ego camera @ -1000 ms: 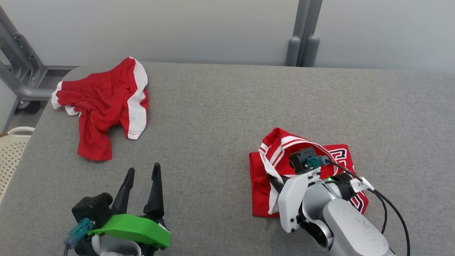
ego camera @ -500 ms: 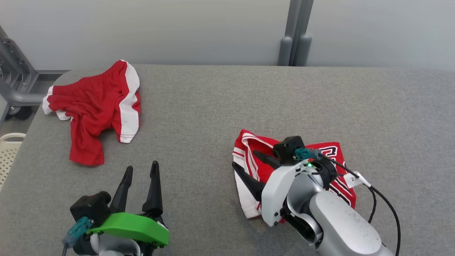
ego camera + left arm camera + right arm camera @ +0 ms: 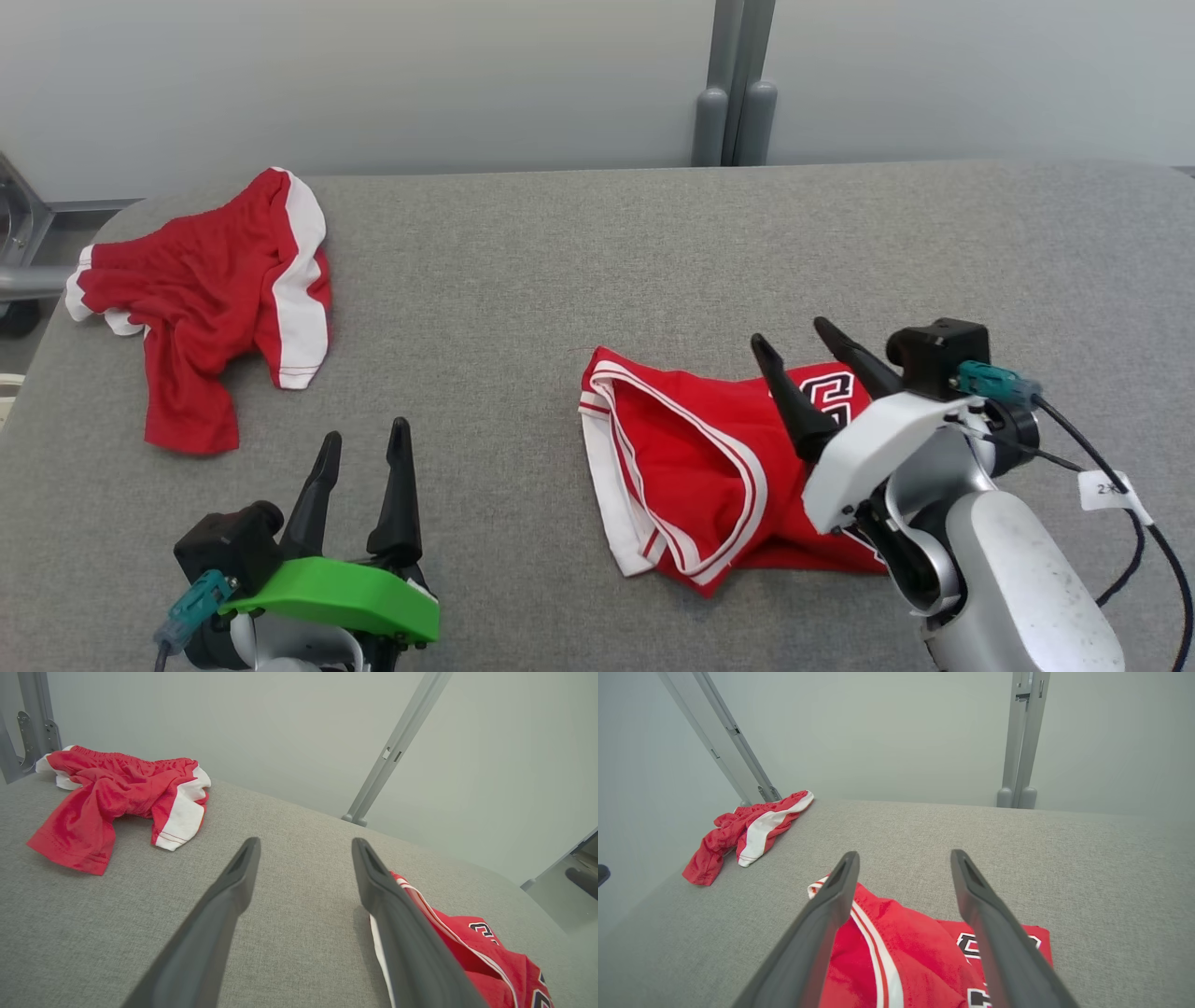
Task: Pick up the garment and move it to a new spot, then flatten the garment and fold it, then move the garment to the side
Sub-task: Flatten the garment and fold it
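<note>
A folded red jersey (image 3: 691,467) with white trim and black lettering lies on the grey padded table (image 3: 560,252), right of centre. My right gripper (image 3: 790,332) hovers over the jersey's right part, open, with nothing between its fingers. In the right wrist view the jersey (image 3: 915,942) lies below the spread right gripper (image 3: 904,853). My left gripper (image 3: 365,429) stands open and empty near the front left edge, apart from any cloth. In the left wrist view, the left gripper (image 3: 305,841) points over bare table and the jersey (image 3: 472,947) is at the lower right.
Crumpled red shorts (image 3: 205,289) with a white stripe lie at the table's far left corner, also seen as shorts (image 3: 117,788) and shorts (image 3: 747,830). A grey post (image 3: 733,93) stands behind the table's far edge. A metal frame (image 3: 19,233) is off the left side.
My right gripper has opened, let go of the jersey and drawn up and to the right. The jersey now lies flatter. The head camera has turned rightward. The left arm has stayed put.
</note>
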